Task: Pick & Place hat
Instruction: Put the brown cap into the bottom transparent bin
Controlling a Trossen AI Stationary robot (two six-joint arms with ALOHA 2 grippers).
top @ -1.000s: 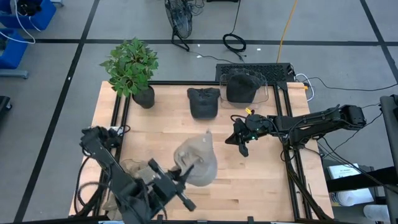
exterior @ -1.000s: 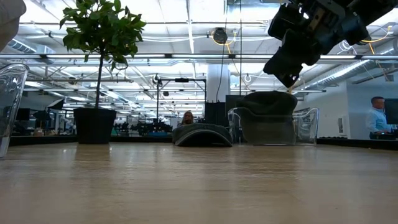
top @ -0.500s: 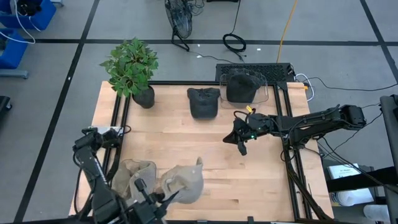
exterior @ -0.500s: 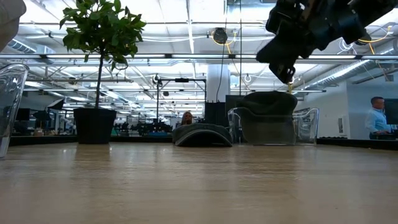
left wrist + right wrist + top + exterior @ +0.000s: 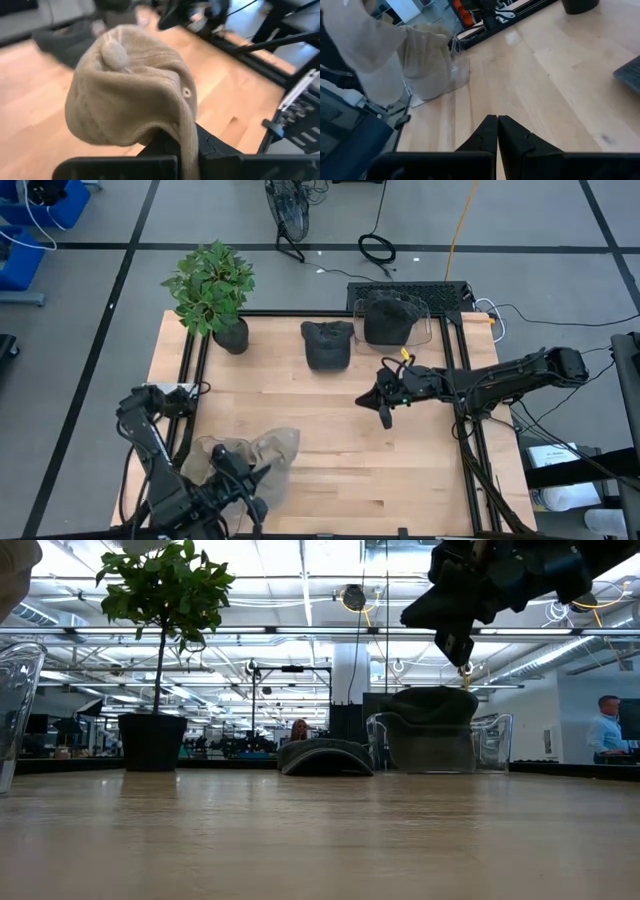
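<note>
I am seeing my left gripper [image 5: 243,487] clamping the tan hat [image 5: 265,465] by its crown, holding it above the table [image 5: 400,470] near the front left corner, beside a second tan hat [image 5: 205,455]. Farther right, my right gripper [image 5: 383,402] is hovering mid-table, fingers pressed together, holding nothing.

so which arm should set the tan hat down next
Left. Its pincer already holds the tan hat at the table's near-left corner, beside another tan hat. The right pincer hangs shut and empty mid-table.
</note>
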